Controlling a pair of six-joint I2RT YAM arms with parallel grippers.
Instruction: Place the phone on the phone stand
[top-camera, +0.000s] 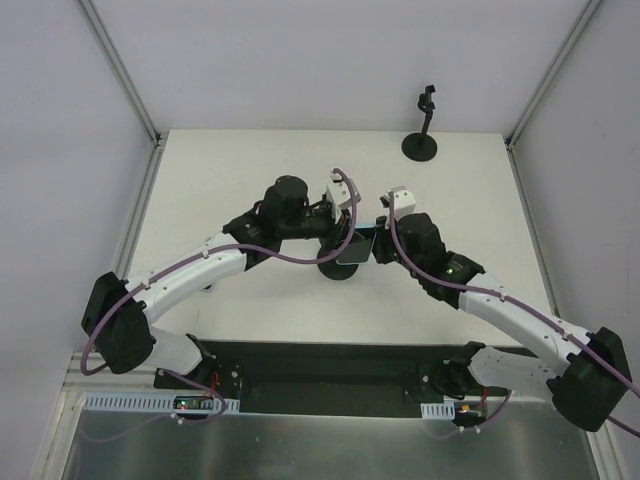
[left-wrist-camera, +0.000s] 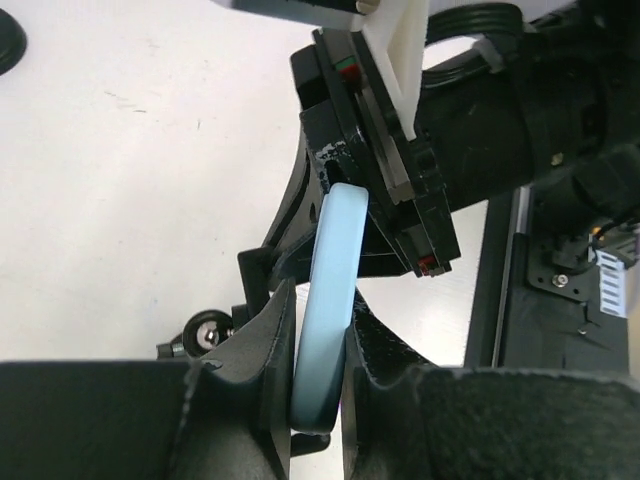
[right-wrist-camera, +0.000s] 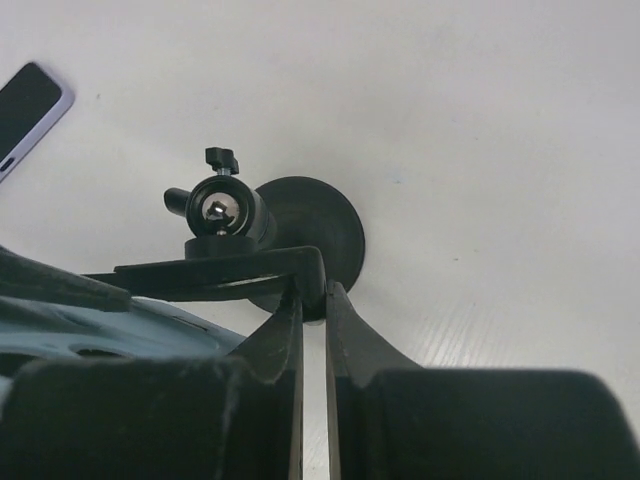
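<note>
Seating step: phone (left-wrist-camera: 330, 270) clamped in left gripper (left-wrist-camera: 320, 315); phone stand (right-wrist-camera: 320, 232) bracket pinched by right gripper (right-wrist-camera: 313, 300), phone's 3 o'clock. Next: seat phone, release.

Beneath the left gripper (top-camera: 346, 240) and the right gripper (top-camera: 379, 248), a plain white tabletop (top-camera: 250, 170), evenly lit, with only soft shadows. Beyond them a pale grey back wall (top-camera: 330, 60); outward of each, a matching left wall (top-camera: 60, 150) and right wall (top-camera: 595, 200), met at the far corners by slanting aluminium posts (top-camera: 120, 70). Nearer than both, a black base plate (top-camera: 330, 375) along the table's near edge, then brushed metal sheet (top-camera: 330, 450) with white slotted cable ducts (top-camera: 130, 403).
</note>
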